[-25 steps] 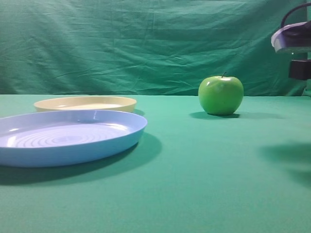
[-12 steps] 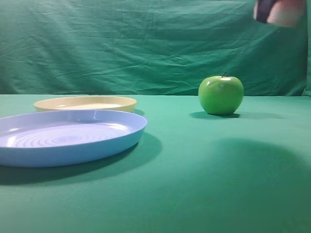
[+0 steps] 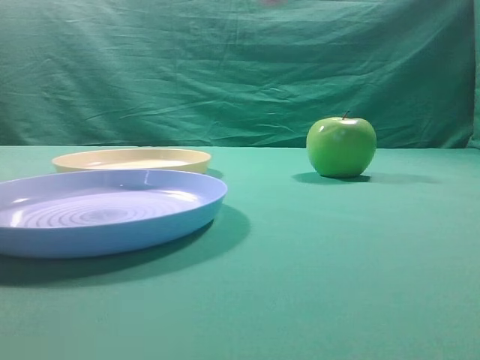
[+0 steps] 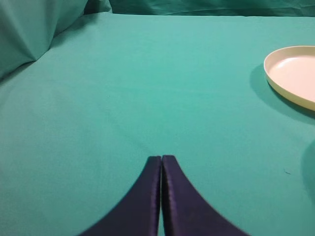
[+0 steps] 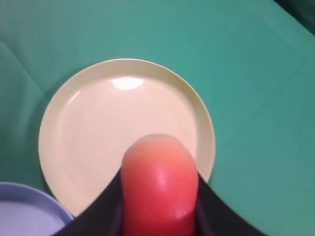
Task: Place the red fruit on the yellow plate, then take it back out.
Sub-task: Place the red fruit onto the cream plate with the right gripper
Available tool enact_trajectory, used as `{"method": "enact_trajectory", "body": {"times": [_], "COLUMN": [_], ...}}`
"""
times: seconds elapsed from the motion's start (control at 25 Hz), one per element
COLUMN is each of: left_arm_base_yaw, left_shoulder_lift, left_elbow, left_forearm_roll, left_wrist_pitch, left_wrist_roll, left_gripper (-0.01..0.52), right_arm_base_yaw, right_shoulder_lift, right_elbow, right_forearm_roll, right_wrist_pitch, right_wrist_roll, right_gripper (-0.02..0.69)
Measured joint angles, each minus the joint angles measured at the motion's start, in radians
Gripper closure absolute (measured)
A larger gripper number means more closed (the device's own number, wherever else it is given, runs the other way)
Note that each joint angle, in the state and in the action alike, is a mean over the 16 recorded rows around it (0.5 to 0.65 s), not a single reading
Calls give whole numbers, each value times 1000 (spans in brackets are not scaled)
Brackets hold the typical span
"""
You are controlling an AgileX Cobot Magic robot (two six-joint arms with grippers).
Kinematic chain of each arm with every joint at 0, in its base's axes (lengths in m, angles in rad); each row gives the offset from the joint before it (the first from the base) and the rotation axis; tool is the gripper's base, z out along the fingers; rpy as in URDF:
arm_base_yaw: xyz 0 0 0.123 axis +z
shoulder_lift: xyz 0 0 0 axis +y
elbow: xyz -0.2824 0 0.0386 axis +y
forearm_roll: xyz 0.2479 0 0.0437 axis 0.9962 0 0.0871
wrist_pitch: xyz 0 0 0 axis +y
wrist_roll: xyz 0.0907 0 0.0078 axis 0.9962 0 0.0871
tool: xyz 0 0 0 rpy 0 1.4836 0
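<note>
Two plates sit on the green cloth (image 3: 330, 285): the yellow plate (image 3: 132, 160) lies behind the blue plate (image 3: 105, 211) in the high view, their rims overlapping from that angle, so whether they touch cannot be told. A green apple (image 3: 340, 146) stands well apart to the right. In the right wrist view the right gripper (image 5: 158, 196) is clamped on the fruit (image 5: 160, 187), dark fingers (image 5: 101, 209) pressed against both its sides, red surface paling toward its far end. The fruit is held in the air above the near part of the yellow plate (image 5: 74, 142), not resting on it. The left gripper (image 4: 161, 162) has its tips pressed together on nothing, low over bare cloth, with the yellow plate (image 4: 290, 73) off to its right
</note>
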Motion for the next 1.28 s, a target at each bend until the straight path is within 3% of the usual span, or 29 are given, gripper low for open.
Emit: {"method": "enact_trajectory", "body": {"times": [0.32, 0.64, 0.92, 1.08, 1.28], "left_arm_base_yaw": [0, 0, 0, 0, 0], "left_shoulder_lift": [0, 0, 0, 0, 0], "left_elbow": [0, 0, 0, 0, 0], "left_forearm_roll": [0, 0, 0, 0, 0], "left_wrist_pitch": [0, 0, 0, 0, 0], "left_wrist_roll": [0, 0, 0, 0, 0], "left_gripper": [514, 514, 514, 514, 514], "right_arm_base_yaw": [23, 20, -9, -36, -68], "right_shoulder_lift": [198, 267, 245, 191, 85], "right_elbow": [-89, -100, -132, -165, -206], "right_forearm_roll": [73, 125, 135, 134, 133], "right_wrist_pitch": [-104, -176, -123, -34, 118], "right_wrist_roll": [-59, -100, -100, -85, -55], "right_gripper": [432, 222, 44, 57, 192]}}
